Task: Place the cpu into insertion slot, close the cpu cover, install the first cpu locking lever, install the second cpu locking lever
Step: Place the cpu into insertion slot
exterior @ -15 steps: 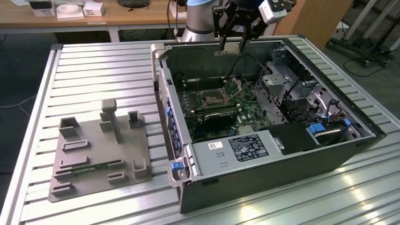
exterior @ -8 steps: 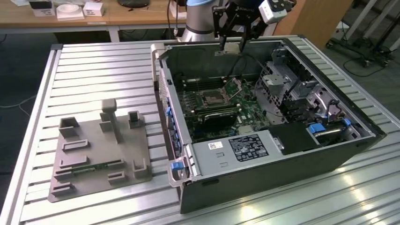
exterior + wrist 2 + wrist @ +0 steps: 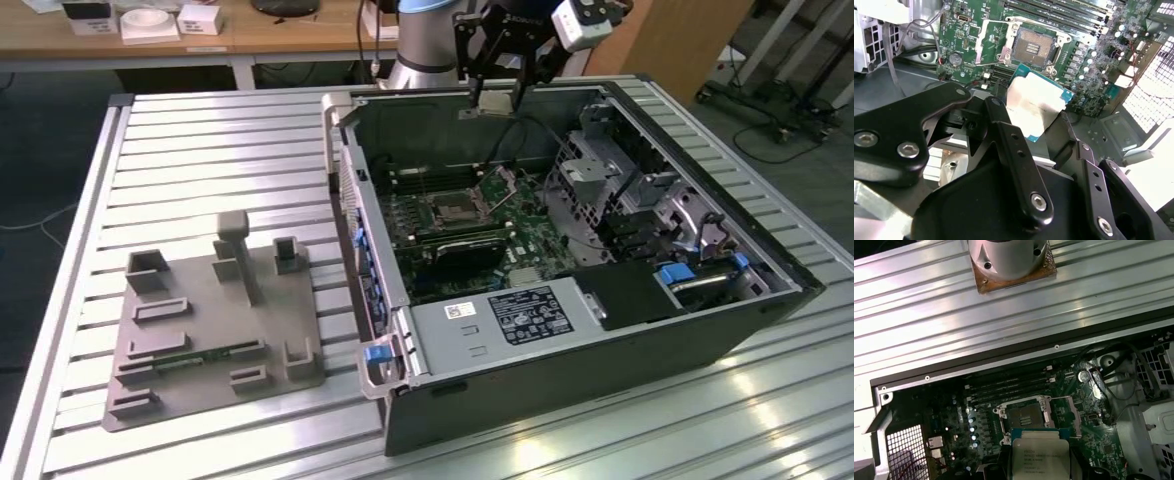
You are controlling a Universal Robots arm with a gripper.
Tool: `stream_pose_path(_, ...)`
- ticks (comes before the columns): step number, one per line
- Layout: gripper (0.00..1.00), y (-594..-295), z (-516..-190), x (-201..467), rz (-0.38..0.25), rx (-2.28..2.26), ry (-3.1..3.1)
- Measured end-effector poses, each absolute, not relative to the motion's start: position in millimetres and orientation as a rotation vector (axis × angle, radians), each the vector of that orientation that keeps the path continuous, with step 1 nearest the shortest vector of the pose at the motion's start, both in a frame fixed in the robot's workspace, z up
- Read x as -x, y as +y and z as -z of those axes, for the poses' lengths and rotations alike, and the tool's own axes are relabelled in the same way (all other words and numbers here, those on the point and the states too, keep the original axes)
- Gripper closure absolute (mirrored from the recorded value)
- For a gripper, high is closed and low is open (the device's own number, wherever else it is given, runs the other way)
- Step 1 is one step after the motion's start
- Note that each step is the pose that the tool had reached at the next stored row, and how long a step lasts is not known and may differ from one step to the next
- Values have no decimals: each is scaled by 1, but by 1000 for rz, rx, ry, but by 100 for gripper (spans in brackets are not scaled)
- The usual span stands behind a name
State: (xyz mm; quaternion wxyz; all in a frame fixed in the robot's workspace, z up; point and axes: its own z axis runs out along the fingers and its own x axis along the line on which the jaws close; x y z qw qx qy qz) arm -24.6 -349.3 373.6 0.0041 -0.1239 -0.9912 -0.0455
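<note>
Pinching the cpu (image 3: pixel 1036 102) by its edges, hand (image 3: pixel 497 98) hangs over the open computer case (image 3: pixel 574 370); insertion slot (image 3: pixel 445 210) lies about 6 o'clock from it, exterior view.

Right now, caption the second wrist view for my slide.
Gripper holds the cpu in the air over the green motherboard, the insertion slot empty.

Silvery cpu (image 3: pixel 1040 460), teal edge; green motherboard (image 3: pixel 969 50); black gripper (image 3: pixel 497 92).
</note>
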Motion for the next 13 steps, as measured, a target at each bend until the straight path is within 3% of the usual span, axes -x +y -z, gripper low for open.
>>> stream_pose_path(13,46,-349,-373,25,143,534,-3089)
